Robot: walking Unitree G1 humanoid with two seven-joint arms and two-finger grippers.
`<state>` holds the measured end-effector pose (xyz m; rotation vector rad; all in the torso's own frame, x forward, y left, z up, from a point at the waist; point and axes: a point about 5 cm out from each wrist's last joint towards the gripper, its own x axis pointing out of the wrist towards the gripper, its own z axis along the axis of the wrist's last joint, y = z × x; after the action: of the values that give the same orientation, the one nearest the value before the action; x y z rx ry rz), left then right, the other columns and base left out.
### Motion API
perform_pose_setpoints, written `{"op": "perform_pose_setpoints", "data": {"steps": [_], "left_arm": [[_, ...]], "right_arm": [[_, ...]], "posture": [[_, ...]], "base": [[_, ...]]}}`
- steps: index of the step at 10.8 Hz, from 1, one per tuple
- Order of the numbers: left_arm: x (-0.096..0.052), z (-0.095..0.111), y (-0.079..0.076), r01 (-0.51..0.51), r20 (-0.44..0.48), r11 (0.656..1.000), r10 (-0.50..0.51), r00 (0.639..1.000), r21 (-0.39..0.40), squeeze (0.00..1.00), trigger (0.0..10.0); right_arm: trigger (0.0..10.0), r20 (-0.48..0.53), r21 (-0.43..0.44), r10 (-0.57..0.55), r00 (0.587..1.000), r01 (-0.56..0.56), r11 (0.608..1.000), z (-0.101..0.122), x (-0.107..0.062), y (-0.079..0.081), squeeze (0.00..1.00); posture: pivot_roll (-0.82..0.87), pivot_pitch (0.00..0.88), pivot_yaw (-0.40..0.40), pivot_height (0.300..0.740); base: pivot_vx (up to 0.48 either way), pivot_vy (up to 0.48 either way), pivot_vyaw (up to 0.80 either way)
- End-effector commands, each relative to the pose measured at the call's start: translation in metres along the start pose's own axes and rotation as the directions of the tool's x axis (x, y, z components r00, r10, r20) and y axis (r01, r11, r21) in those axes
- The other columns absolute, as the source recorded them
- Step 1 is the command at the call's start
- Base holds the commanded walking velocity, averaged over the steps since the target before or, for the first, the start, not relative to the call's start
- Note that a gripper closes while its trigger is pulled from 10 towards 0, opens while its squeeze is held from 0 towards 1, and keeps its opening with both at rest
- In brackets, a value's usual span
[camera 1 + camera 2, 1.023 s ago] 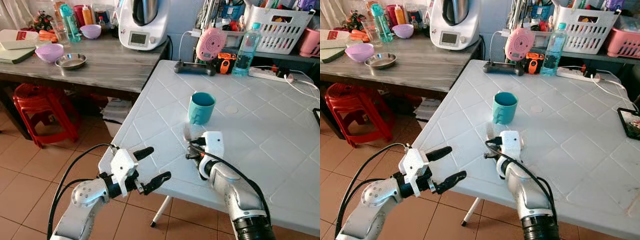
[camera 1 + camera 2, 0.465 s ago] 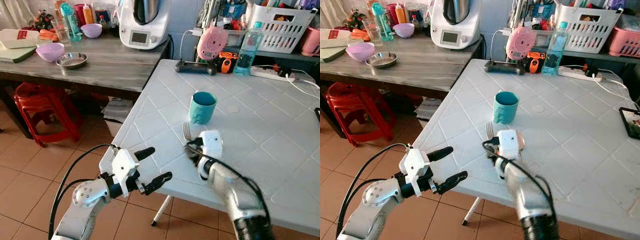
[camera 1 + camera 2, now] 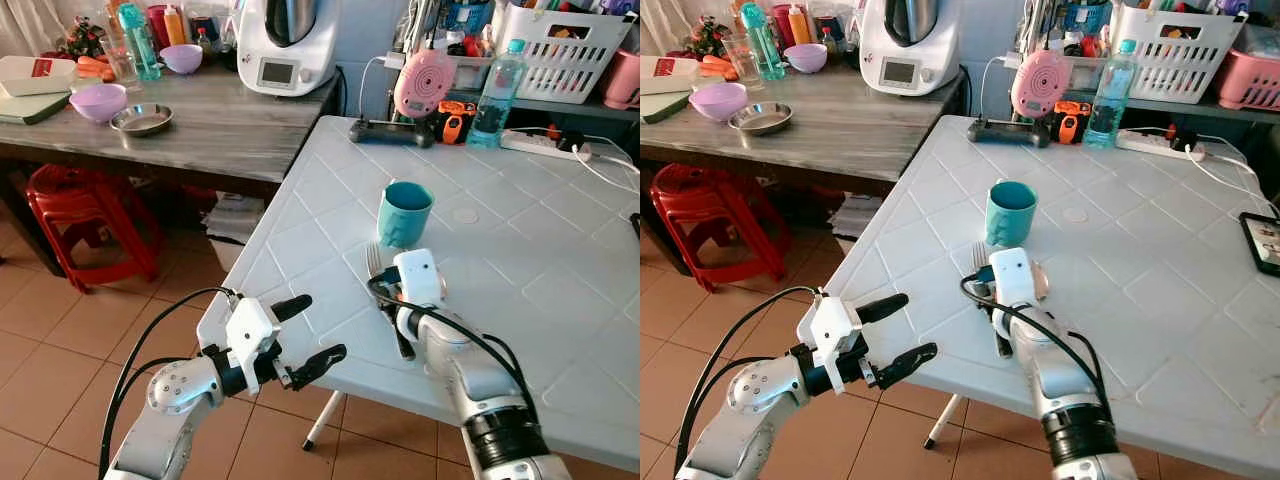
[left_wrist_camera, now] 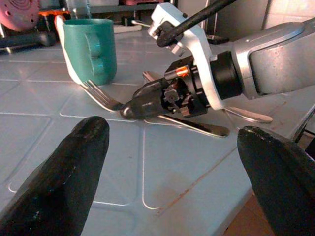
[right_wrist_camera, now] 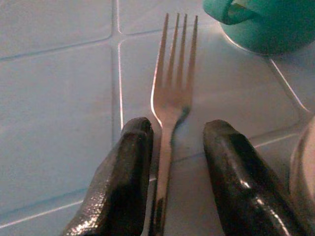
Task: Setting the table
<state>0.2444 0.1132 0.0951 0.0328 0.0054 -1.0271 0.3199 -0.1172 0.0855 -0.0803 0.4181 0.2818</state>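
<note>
right gripper [image 5: 170, 162] low on the white tiled plastic table [image 3: 560, 250], centre of the left eye frame. its two black fingers [image 5: 123, 182] stand slightly apart, one each side of the handle of a silver metal fork [image 5: 172, 93] that lies flat on the table; whether they pinch the handle, cannot tell. fork tines point up-frame toward the teal ceramic mug [image 3: 403, 214], which stands upright just beyond the tines, near but not touching. a second piece of silver cutlery [image 4: 246, 116] lies just beside the gripper, mostly hidden by the wrist.

left gripper [image 3: 300, 330] at lower left of the frame, fingers spread wide, holding nothing, a little above the table's near-left corner.

open tabletop to the right of the mug and along the near edge. grey wooden counter [image 3: 210, 130] abuts the table's left edge, upper left.
</note>
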Motion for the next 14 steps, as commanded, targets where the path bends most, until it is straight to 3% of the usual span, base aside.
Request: {"op": "perform_pose_setpoints", "data": {"steps": [1,2,5,6,7,10,11,12,14], "left_arm": [[0.000,0.000,0.001,0.000,-0.017,1.000,0.000,1.000,0.011,0.00,10.0],[0.000,0.000,0.001,0.000,-0.017,1.000,0.000,1.000,0.012,0.00,10.0],[0.001,0.000,0.001,0.002,-0.015,1.000,-0.002,1.000,0.011,0.00,10.0],[0.001,0.000,0.001,0.003,-0.016,1.000,-0.002,1.000,0.011,0.00,10.0],[0.001,0.000,0.001,0.003,-0.017,1.000,-0.003,1.000,0.011,0.00,10.0],[0.002,-0.001,0.001,0.009,-0.021,1.000,-0.009,1.000,0.010,0.00,10.0],[0.001,-0.001,0.001,0.012,-0.023,1.000,-0.012,1.000,0.011,0.00,10.0],[0.001,-0.001,0.001,0.013,-0.026,1.000,-0.012,1.000,0.012,0.00,10.0],[0.001,-0.002,0.000,0.017,-0.029,1.000,-0.016,0.999,0.010,0.00,10.0]], "right_arm": [[10.0,0.008,-0.012,0.018,1.000,-0.018,1.000,0.004,0.002,0.004,0.00],[10.0,0.023,0.001,0.028,0.999,-0.028,1.000,0.007,0.003,0.006,1.00],[10.0,0.024,-0.005,0.027,0.999,-0.027,1.000,0.005,0.002,0.007,1.00],[10.0,0.003,-0.006,0.028,1.000,-0.028,1.000,0.001,0.002,0.008,0.78],[10.0,-0.040,-0.008,0.034,0.999,-0.034,0.999,-0.008,0.000,0.008,0.00],[10.0,-0.064,0.001,0.052,0.997,-0.052,0.999,-0.015,-0.002,0.014,0.00],[4.5,-0.069,0.011,0.054,0.996,-0.054,0.999,-0.016,-0.002,0.014,0.00],[0.0,-0.077,0.021,0.061,0.995,-0.060,0.998,-0.017,-0.002,0.015,0.00],[0.0,-0.105,0.027,0.080,0.991,-0.078,0.997,-0.025,-0.005,0.021,0.00]], "posture": [[0.05,0.011,0.009,0.740],[0.05,0.011,0.009,0.740],[0.05,0.008,0.009,0.740],[0.05,0.008,0.009,0.740],[0.05,0.008,0.009,0.740],[0.05,0.007,0.012,0.740],[0.05,0.011,0.014,0.740],[0.05,0.011,0.014,0.740],[0.05,0.012,0.012,0.740]], "base": [[0.000,0.000,0.00],[0.000,0.000,0.00],[0.000,0.000,0.00],[0.000,0.000,0.00],[0.000,0.000,0.00],[0.000,0.000,0.00],[0.000,0.000,0.00],[0.000,0.000,0.00],[0.000,0.000,0.00]]}}
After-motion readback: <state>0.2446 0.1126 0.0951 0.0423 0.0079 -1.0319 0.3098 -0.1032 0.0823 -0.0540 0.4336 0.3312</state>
